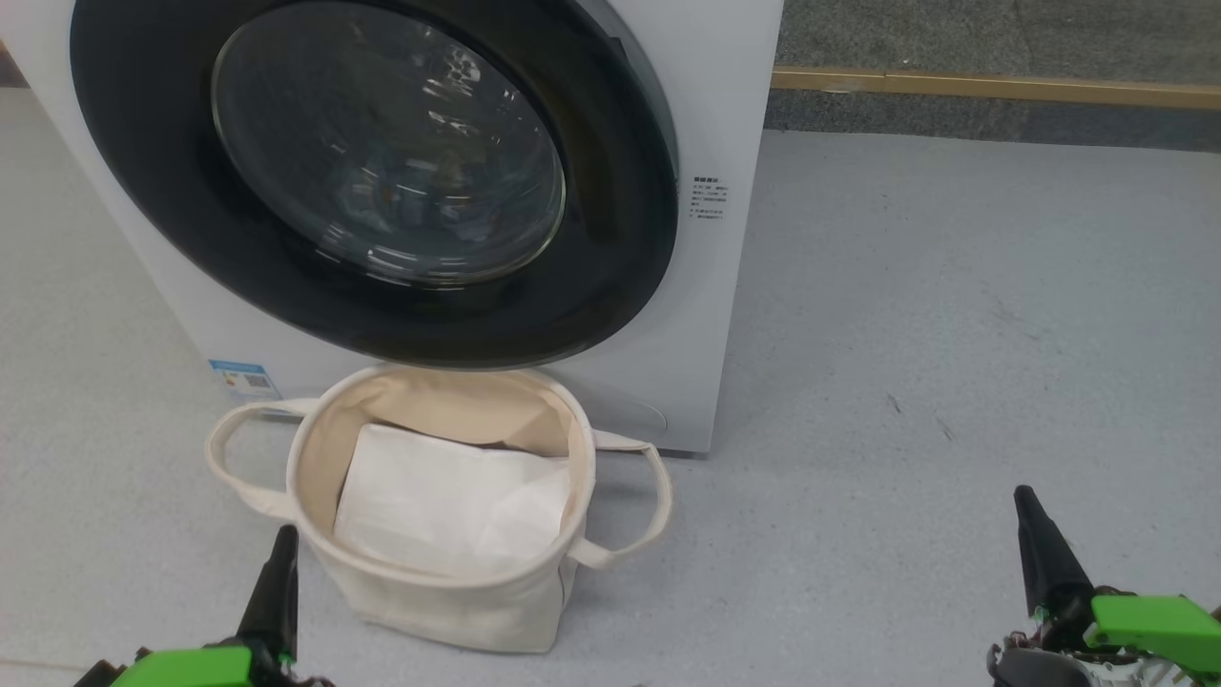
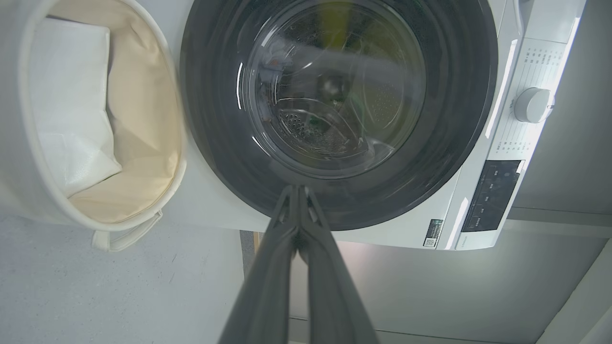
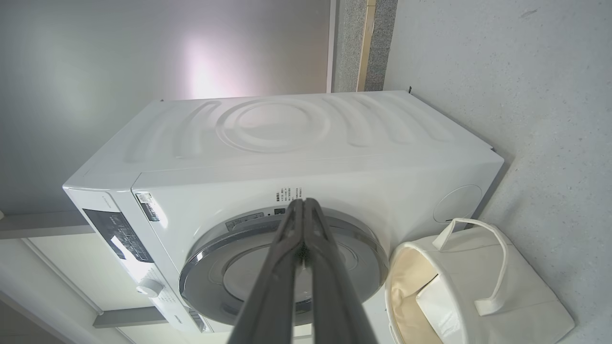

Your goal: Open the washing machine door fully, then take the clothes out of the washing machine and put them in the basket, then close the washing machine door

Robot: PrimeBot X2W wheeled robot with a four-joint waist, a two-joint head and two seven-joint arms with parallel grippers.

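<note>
The white washing machine (image 1: 711,191) stands ahead of me, and its door (image 1: 610,248), black-rimmed with a domed glass centre, lies flat against its front. Through the glass in the left wrist view I see the door (image 2: 459,119) and perforated drum; I cannot make out the clothes. The cream basket (image 1: 448,592) sits on the floor just below the door. My left gripper (image 1: 284,539) is shut and empty at the basket's near left side. My right gripper (image 1: 1028,506) is shut and empty, well to the right of the basket. In the wrist views the left gripper (image 2: 297,188) and right gripper (image 3: 302,203) both point at the machine.
A folded white sheet (image 1: 439,496) lies inside the basket. Bare grey floor (image 1: 954,334) spreads to the right of the machine. A dark wall base with a yellow strip (image 1: 992,88) runs at the back right. The machine's knob (image 2: 533,105) sits on its control panel.
</note>
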